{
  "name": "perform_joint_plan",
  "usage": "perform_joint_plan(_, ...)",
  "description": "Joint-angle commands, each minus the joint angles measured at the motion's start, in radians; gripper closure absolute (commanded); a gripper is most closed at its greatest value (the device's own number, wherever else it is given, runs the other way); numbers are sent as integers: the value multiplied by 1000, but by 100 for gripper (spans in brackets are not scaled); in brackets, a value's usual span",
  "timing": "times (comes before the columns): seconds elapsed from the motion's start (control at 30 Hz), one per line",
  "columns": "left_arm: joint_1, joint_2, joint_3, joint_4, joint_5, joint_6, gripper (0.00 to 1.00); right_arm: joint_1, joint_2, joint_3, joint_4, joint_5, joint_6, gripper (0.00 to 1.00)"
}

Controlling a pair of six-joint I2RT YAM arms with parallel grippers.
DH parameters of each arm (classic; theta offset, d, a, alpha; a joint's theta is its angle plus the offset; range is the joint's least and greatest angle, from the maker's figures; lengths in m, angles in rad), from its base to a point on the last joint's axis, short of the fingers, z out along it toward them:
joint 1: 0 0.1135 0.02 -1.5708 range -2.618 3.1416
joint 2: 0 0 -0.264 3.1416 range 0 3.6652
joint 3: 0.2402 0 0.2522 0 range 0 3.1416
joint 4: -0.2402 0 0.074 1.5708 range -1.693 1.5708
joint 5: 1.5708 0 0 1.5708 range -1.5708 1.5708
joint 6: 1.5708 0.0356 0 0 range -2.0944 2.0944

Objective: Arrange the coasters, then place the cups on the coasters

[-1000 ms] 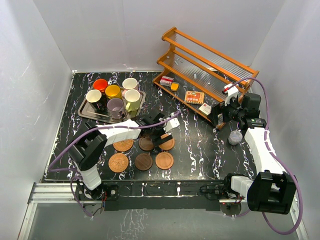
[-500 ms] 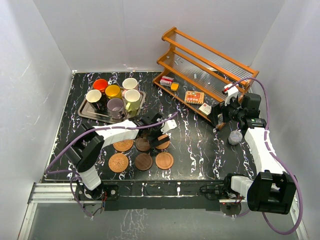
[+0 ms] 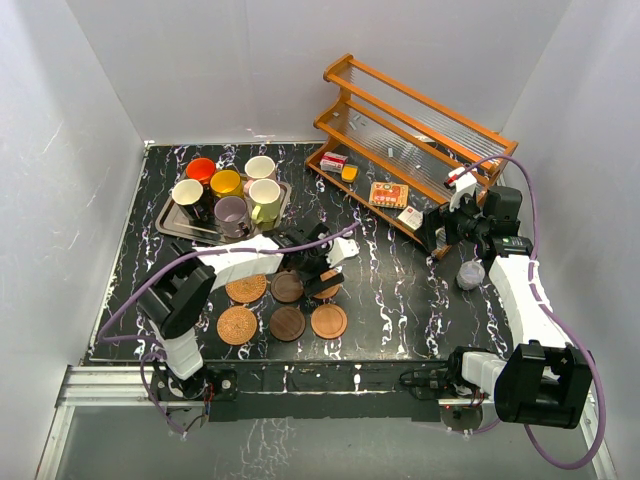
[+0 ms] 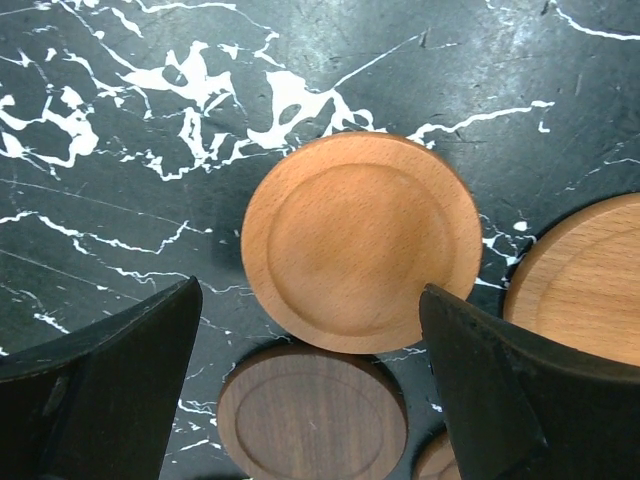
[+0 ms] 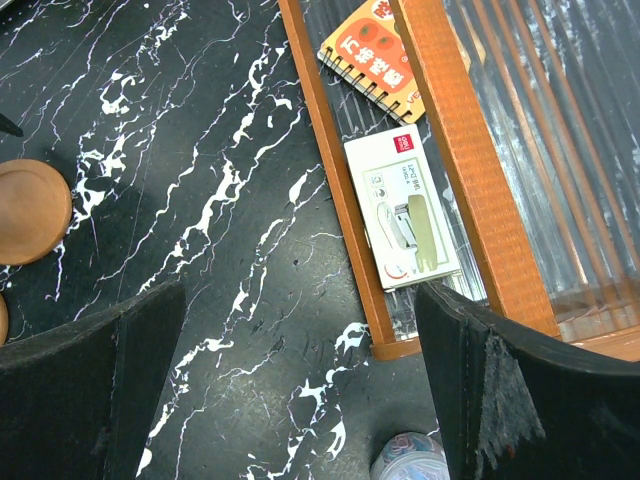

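Note:
Six coasters lie in two rows: woven tan ones, dark brown ones, and orange-brown ones. My left gripper hovers over the back-row orange-brown coaster, jaws open and holding nothing. That coaster's edge meets a dark brown coaster. Six cups stand on the tray: orange, yellow, cream-pink, yellow-green, lilac, black. My right gripper hangs open by the rack.
A wooden rack stands at the back right, with a notebook and a white box on its lowest shelf. A small translucent cup sits near the right arm. White walls enclose the table.
My left gripper has shifted slightly left over the back-row orange-brown coaster, which moved a little with it. The right arm has not moved.

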Motion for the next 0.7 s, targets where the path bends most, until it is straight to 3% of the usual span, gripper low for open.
perform_joint_plan(0.0,-12,11,32,-33,65,-4,11,-7,-2,4,48,-7,-8,2)
perform_joint_plan(0.67,-71,94,70,7,64,-29,11,-9,-6,4,46,-10,-9,2)
